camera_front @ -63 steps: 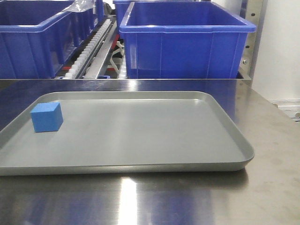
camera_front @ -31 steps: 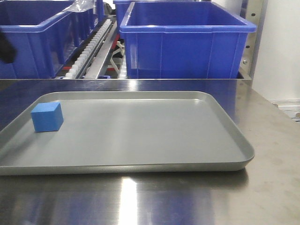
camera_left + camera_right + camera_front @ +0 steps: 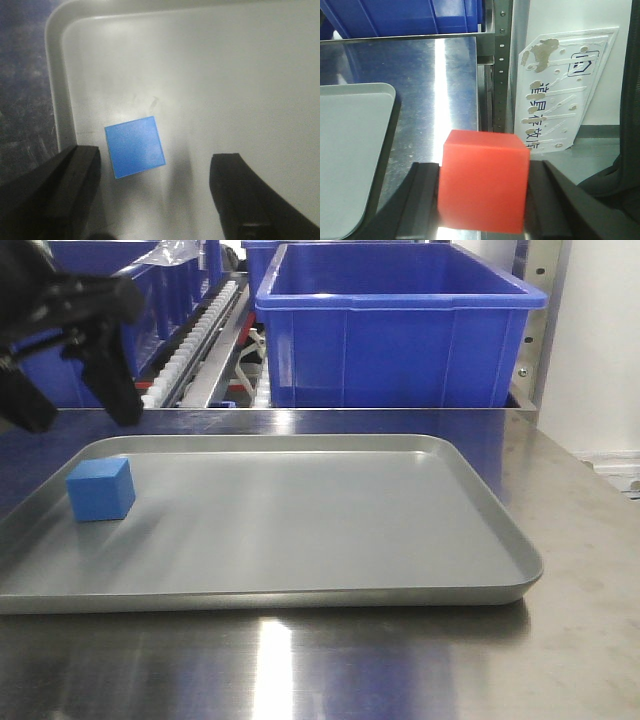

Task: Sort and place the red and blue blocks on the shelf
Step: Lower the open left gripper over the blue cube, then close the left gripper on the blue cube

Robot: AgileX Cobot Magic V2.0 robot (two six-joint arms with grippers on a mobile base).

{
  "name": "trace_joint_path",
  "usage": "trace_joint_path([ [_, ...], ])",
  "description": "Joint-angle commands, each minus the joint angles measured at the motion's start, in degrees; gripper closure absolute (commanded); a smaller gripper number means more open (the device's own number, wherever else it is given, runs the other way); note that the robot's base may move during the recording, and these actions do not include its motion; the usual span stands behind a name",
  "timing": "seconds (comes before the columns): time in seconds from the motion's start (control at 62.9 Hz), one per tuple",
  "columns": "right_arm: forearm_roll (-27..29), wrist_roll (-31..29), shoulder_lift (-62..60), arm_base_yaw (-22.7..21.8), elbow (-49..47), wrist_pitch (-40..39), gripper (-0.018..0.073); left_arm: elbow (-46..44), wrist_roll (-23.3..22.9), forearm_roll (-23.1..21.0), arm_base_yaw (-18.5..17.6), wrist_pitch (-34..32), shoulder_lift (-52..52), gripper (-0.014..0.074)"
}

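A blue block (image 3: 100, 489) (image 3: 134, 146) lies near the left end of the grey tray (image 3: 300, 580). Above and behind it hangs my left gripper (image 3: 75, 405) (image 3: 157, 187), open, its black fingers spread wide; in the left wrist view the block sits just ahead of the left finger (image 3: 75, 180). A red block (image 3: 485, 180) is clamped between the fingers of my right gripper (image 3: 484, 200), held over the steel table near its right edge. The shelf (image 3: 200, 350) with white roller rails stands behind the table.
Two large blue bins (image 3: 395, 325) (image 3: 70, 330) sit on the shelf. The steel table (image 3: 560, 640) carries the tray. In the right wrist view a perforated steel post (image 3: 500, 65) and a white sign (image 3: 565, 90) stand beside the table's right edge.
My left gripper has come into the front view from the upper left and now hangs open above the blue block. The block and the tray have not moved.
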Motion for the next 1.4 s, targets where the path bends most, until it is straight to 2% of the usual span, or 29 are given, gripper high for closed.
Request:
trace_joint_path([
  [0.0, -0.6, -0.3, -0.1, -0.4, -1.5, -4.5, 0.0503, -2.0, -1.4, 0.7, -0.6, -2.8, -0.3, 0.0083],
  [0.477, -0.6, -0.3, -0.1, -0.4, -1.5, -4.5, 0.0503, -2.0, -3.8, 0.7, -0.6, -6.5, 4.7, 0.0083],
  [1.208, -0.6, -0.3, -0.1, -0.4, -1.5, -4.5, 0.0503, -2.0, -5.5, 0.4, -0.5, -7.3, 9.7, 0.0085],
  [1.304, -0.6, -0.3, -0.1, -0.4, -1.5, -4.5, 0.0503, -2.0, -6.9, 0.4, -0.5, -6.7, 9.7, 0.0126],
  [1.383, -0.6, -0.3, -0.1, -0.4, -1.5, -4.5, 0.0503, -2.0, -6.9, 0.4, -0.5, -5.9, 9.6, 0.0225],
])
